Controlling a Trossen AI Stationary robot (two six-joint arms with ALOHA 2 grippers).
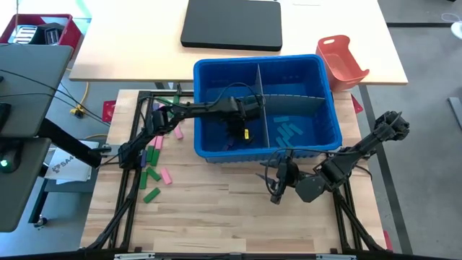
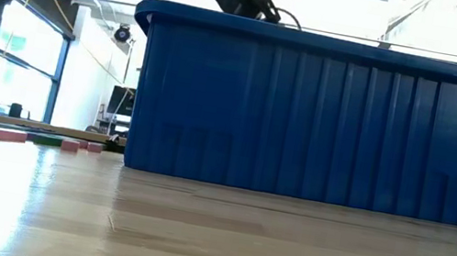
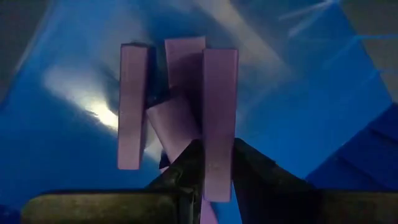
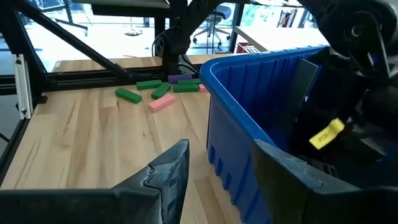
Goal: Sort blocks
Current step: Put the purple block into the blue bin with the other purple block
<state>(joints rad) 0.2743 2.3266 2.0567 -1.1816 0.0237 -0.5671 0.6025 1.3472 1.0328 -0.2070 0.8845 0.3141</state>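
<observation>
From above, the left hand (image 1: pixel 245 124) reaches down into the left compartment of the blue bin (image 1: pixel 328 94); only its wrist camera reveals it pinching a purple block (image 3: pixel 219 118) over other purple blocks (image 3: pixel 134 106). Green and pink blocks (image 1: pixel 155 173) lie on the tabletop (image 1: pixel 216 217) left of the bin. The right hand (image 1: pixel 278 188) waits, fingers apart and empty, in front of the bin.

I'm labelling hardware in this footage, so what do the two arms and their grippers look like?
Both arms are dark, slim and jointed, with thin black cables trailing along them. The left arm carries a small yellow tag near its wrist. The right arm ends in a chunky black wrist block. The right gripper has two broad, dark, matte fingers with angular tips.
</observation>
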